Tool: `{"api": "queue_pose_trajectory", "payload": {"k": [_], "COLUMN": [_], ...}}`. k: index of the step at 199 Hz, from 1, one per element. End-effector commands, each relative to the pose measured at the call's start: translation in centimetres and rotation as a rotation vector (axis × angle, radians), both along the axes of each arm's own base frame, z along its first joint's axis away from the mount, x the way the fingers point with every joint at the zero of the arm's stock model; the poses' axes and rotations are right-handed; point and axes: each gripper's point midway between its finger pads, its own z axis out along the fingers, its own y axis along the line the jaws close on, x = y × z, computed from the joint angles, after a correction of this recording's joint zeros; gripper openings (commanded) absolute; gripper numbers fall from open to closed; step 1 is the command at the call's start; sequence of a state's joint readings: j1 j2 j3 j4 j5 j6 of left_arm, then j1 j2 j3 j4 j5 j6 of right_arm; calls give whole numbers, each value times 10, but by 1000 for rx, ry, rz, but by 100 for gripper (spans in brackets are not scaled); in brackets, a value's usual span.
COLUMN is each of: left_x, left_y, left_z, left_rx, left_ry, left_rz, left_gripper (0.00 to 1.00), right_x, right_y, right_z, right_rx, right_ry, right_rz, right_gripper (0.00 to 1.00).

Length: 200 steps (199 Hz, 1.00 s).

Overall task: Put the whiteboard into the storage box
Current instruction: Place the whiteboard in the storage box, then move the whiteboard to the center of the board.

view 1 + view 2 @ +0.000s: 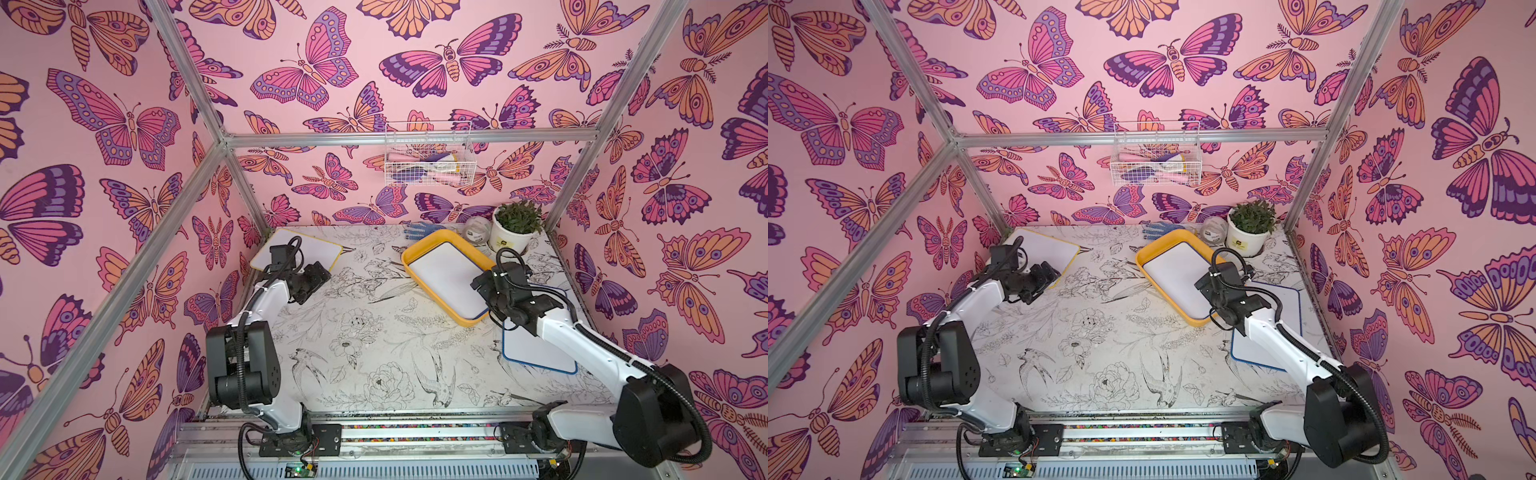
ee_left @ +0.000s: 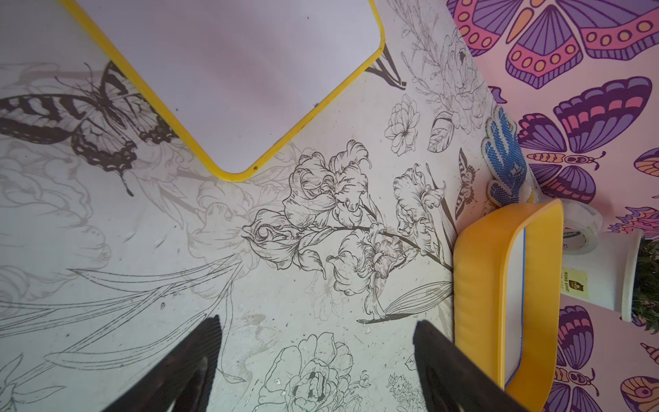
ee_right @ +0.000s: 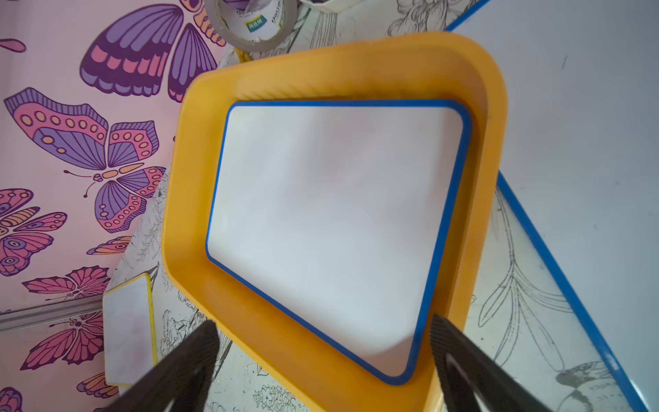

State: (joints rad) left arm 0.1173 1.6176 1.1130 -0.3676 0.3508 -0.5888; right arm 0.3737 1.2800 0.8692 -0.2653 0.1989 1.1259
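Observation:
The storage box [image 1: 415, 249] is a yellow-orange tray at the back right of the table, seen in both top views. A blue-rimmed whiteboard [image 3: 331, 221] lies flat inside it. My right gripper [image 3: 322, 323] hovers open over the tray's near corner, holding nothing. A second blue-rimmed whiteboard [image 1: 523, 349] lies on the table under my right arm. A yellow-rimmed whiteboard [image 2: 231, 71] lies at the back left. My left gripper [image 2: 317, 321] is open over bare table, between that board and the tray.
A white wire basket [image 1: 430, 160] hangs on the back wall. Behind the tray stand a potted plant [image 1: 513, 232], a tape roll [image 1: 477, 228] and a blue dotted glove [image 1: 419, 229]. Metal frame posts edge the table.

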Motion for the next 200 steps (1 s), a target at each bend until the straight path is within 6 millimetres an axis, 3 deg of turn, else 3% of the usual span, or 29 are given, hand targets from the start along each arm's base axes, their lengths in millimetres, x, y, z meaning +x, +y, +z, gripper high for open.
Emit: {"api": "queue_pose_trajectory", "payload": {"k": [1, 24, 54, 74, 132, 200], "left_x": [-1, 2, 8, 17, 51, 76], "left_y": [1, 1, 5, 3, 0, -6], "left_z": [-9, -18, -42, -46, -40, -56], "left_rx": [13, 39, 55, 43, 91, 103], "left_ry": [26, 35, 81, 82, 33, 123], "left_rz": [7, -2, 8, 4, -129, -294], "left_gripper": [86, 86, 85, 84, 83, 82], "right_x": [4, 6, 7, 7, 8, 8], "right_y": [-2, 14, 34, 50, 83, 105], "right_z": [12, 24, 37, 42, 28, 20], "right_rx": [-57, -92, -180, -204, -198, -178], "right_ry": [-82, -188, -284, -339, -355, -382], "right_rz": [52, 162, 274, 348, 503, 617], "right_gripper": [94, 94, 95, 95, 94, 94]}}
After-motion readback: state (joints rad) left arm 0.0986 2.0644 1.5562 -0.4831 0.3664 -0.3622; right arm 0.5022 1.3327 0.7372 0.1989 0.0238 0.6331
